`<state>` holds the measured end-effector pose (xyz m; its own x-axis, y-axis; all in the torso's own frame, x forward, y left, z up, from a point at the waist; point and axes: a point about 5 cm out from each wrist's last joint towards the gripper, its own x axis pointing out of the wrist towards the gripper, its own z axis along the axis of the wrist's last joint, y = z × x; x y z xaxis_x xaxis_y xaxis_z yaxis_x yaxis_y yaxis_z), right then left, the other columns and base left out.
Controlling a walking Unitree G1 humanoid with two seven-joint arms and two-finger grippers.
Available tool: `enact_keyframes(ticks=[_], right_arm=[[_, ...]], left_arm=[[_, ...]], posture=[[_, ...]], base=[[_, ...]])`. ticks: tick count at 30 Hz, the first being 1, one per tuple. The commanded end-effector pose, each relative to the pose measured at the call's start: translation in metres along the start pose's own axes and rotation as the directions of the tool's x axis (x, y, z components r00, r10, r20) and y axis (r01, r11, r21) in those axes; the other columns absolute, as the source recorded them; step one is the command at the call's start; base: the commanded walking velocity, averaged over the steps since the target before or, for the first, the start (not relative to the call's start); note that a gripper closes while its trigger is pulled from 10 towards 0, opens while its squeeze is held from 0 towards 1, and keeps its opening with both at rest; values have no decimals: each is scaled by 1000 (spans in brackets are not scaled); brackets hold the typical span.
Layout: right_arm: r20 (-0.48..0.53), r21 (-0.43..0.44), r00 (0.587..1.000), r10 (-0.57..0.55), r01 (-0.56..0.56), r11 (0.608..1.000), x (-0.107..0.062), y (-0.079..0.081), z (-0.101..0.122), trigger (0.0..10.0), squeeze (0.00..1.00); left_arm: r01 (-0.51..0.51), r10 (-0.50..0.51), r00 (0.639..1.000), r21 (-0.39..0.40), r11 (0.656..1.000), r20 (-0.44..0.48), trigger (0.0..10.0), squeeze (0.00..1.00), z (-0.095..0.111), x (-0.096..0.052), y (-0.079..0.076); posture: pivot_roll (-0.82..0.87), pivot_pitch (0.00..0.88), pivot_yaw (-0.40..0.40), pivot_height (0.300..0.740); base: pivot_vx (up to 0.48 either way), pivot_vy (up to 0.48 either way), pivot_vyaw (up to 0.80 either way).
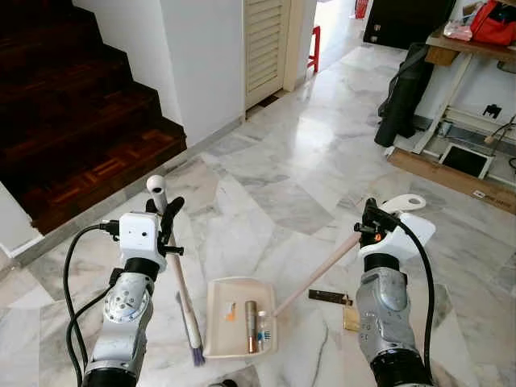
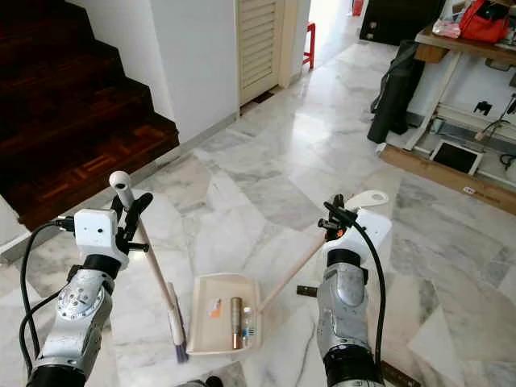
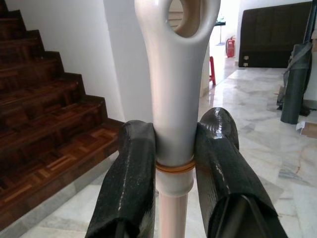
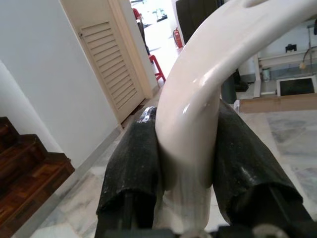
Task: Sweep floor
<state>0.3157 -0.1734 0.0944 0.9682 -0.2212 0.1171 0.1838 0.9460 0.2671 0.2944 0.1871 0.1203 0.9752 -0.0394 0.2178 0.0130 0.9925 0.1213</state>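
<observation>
Left end effector (image 1: 165, 216) clamps my broom (image 1: 184, 300), right end effector (image 1: 369, 219) clamps the dustpan (image 1: 238, 318) handle. Several items already lie in the dustpan; one dark piece (image 1: 329, 297) remains just beside it, I judge.

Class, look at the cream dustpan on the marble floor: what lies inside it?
Inside the dustpan lie a brown stick-like item, a small blue-and-white item and an orange scrap. Nothing visibly covers them; the floor beneath is hidden.

Home interior, hallway: polished grey-veined marble floor (image 1: 306, 161), dark wooden staircase (image 1: 72, 105) against white wall, cream louvred door (image 1: 264, 44), cluttered wooden table (image 1: 468, 44), red stool (image 1: 313, 44) beyond.
</observation>
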Motion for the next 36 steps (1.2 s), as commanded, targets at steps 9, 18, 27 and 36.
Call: enact_keyframes(ticks=[9, 18, 27, 36], right_arm=[[37, 12, 999, 5, -6, 1000, 4, 4, 10, 10000, 0], [37, 12, 999, 5, -6, 1000, 4, 4, 10, 10000, 0], [37, 12, 999, 5, -6, 1000, 4, 4, 10, 10000, 0], [31, -21, 999, 30, -29, 999, 5, 6, 10, 10000, 0]], left_arm=[[-3, 2, 999, 22, 1000, 42, 10000, 0, 9, 3, 4], [-3, 2, 999, 22, 1000, 42, 10000, 0, 9, 3, 4], [-3, 2, 999, 22, 1000, 42, 10000, 0, 9, 3, 4], [11, -12, 1000, 30, 999, 25, 10000, 0, 8, 2, 1]], posture=[[99, 0, 13, 740], [99, 0, 13, 740], [99, 0, 13, 740], [101, 14, 12, 740]], base=[[0, 0, 0], [0, 0, 0], [0, 0, 0], [0, 0, 0]])
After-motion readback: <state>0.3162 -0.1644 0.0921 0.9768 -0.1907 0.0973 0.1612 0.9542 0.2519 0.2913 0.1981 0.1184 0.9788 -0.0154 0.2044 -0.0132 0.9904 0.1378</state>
